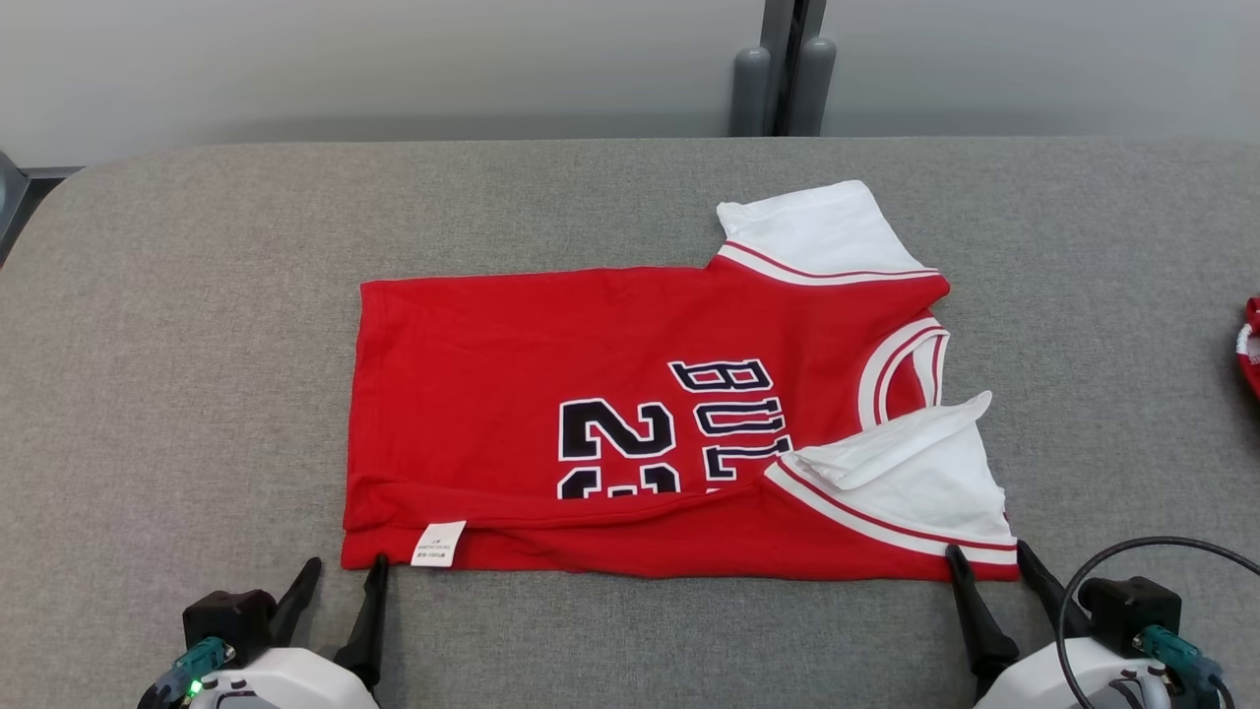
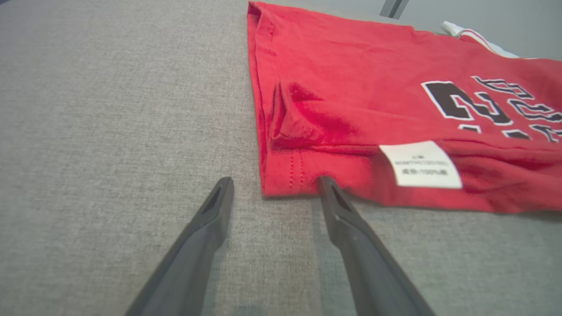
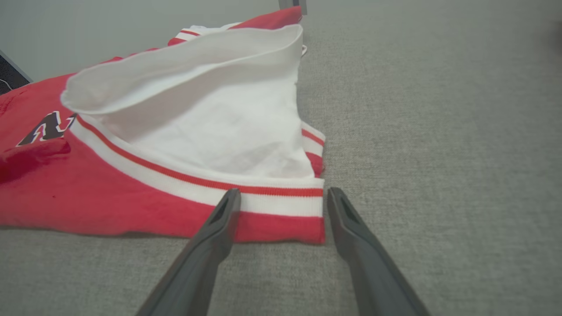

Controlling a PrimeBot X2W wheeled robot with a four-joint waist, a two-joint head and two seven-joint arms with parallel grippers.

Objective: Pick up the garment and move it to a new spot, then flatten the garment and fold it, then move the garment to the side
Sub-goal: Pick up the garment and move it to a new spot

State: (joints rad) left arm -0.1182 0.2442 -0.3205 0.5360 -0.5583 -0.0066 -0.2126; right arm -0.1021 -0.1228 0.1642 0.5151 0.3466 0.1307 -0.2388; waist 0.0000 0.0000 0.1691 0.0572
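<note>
1. Two grippers sit at the near edge of a grey cloth-covered table (image 1: pixel 197 295), and both stand spread wide with nothing held.
2. One red garment (image 1: pixel 591 394), a jersey with dark lettering and white sleeves, lies flat in the middle of the table. Its hem is toward the robot's left and its collar toward the right.
3. The near long edge of the garment is folded over on itself, which hides the lower part of the printed number.
4. The left gripper (image 1: pixel 346 563) is at the garment's near left corner. In the left wrist view that corner lies in the gap between the two fingers.
5. Its inner fingertip meets the red hem edge beside a white care label (image 1: pixel 438 544). The outer fingertip is over bare table, just apart from the cloth.
6. The right gripper (image 1: pixel 988 547) straddles the near right corner, below a rumpled white sleeve (image 1: pixel 915 473) that stands up open.
7. In the right wrist view its inner fingertip lies against the red-and-white striped band, and the outer one is just beside the corner on grey fabric.
8. The other white sleeve (image 1: pixel 817 231) lies flat at the far side.
9. Another red item (image 1: pixel 1250 345) shows at the table's right edge, well apart from the garment.
</note>
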